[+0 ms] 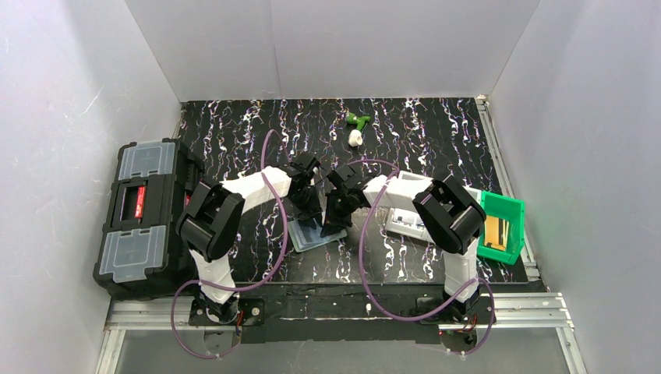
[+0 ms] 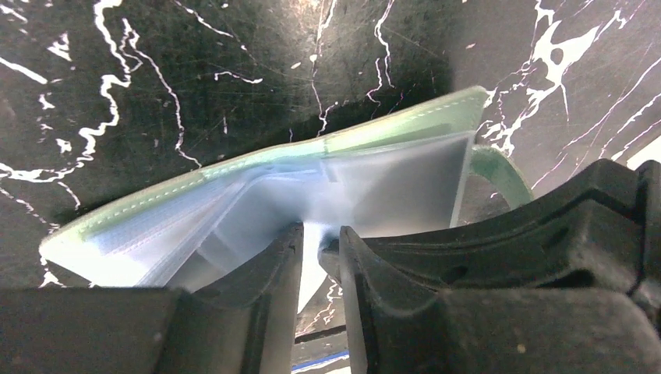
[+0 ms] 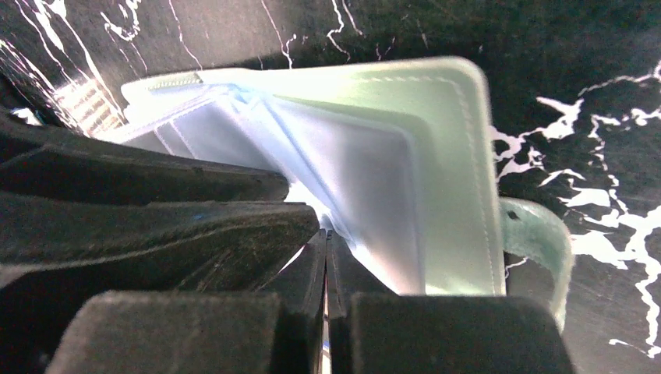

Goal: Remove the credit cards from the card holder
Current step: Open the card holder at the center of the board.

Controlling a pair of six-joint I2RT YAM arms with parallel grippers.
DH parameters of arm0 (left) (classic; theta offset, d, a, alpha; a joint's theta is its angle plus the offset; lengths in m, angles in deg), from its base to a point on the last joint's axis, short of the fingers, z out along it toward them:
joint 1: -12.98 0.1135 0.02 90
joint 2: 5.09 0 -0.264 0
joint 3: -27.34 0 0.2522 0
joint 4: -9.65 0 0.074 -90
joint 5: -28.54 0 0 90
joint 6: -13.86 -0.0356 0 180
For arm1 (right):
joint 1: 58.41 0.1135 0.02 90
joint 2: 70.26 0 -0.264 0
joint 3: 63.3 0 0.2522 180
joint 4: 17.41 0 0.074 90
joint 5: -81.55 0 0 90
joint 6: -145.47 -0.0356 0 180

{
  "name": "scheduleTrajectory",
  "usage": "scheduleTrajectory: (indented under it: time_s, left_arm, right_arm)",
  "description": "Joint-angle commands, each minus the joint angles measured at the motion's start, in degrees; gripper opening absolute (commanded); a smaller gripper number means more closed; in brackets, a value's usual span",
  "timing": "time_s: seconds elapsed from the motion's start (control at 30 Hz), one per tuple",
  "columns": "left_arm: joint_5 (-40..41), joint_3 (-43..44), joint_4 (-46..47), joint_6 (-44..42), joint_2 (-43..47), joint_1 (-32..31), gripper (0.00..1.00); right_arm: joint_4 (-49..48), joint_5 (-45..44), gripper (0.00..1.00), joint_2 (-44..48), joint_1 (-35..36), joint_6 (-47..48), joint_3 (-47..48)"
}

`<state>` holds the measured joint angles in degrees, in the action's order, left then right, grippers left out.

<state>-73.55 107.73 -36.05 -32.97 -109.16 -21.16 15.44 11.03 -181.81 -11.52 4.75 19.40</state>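
The grey-green card holder (image 1: 316, 236) lies open on the black marbled table between both arms. In the left wrist view it (image 2: 257, 167) shows pale translucent inner leaves and its snap tab (image 2: 503, 167). My left gripper (image 2: 321, 238) sits at those leaves with a narrow gap between its jaws, and a pale leaf corner shows in the gap. My right gripper (image 3: 326, 234) is shut on the edge of a thin pale leaf or card inside the holder (image 3: 436, 156). I cannot tell a credit card from a sleeve. In the top view both grippers (image 1: 306, 204) (image 1: 335, 216) hover over the holder.
A big black toolbox (image 1: 144, 214) stands at the left edge. A white tray (image 1: 409, 222) and a green bin (image 1: 501, 227) sit to the right, partly behind the right arm. A small green and white object (image 1: 356, 128) lies at the back.
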Motion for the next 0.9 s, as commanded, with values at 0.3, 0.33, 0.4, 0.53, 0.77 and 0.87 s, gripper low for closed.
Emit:
scheduleTrajectory:
  time_s: [0.3, 0.33, 0.4, 0.53, 0.77, 0.87]
  left_arm:
    - [6.7, 0.7, -8.5, -3.6, 9.5, 0.6, 0.39]
    - [6.8, 0.2, -8.3, -3.5, 9.7, 0.6, 0.4]
    - [6.4, -0.4, -8.0, -3.1, 9.4, 0.8, 0.4]
    - [6.1, -1.1, -7.6, -2.1, 8.4, 0.8, 0.4]
    - [7.0, -1.9, -7.1, 0.0, 7.3, 0.9, 0.42]
    - [6.1, -2.3, -6.2, 0.8, 6.4, 0.8, 0.43]
  right_arm:
    - [5.6, -2.5, 0.01, -4.0, -0.4, -3.0, 2.2]
    - [5.6, -2.4, 0.01, -4.0, -0.4, -3.0, 2.1]
    - [5.4, -2.2, 0.01, -4.0, -0.5, -3.1, 2.1]
    - [5.3, -1.8, 0.01, -3.9, -0.7, -2.8, 1.9]
    - [5.1, -1.2, 0.01, -4.0, -0.9, -2.6, 1.8]
    - [5.0, -1.0, 0.01, -3.9, -0.9, -2.5, 1.8]
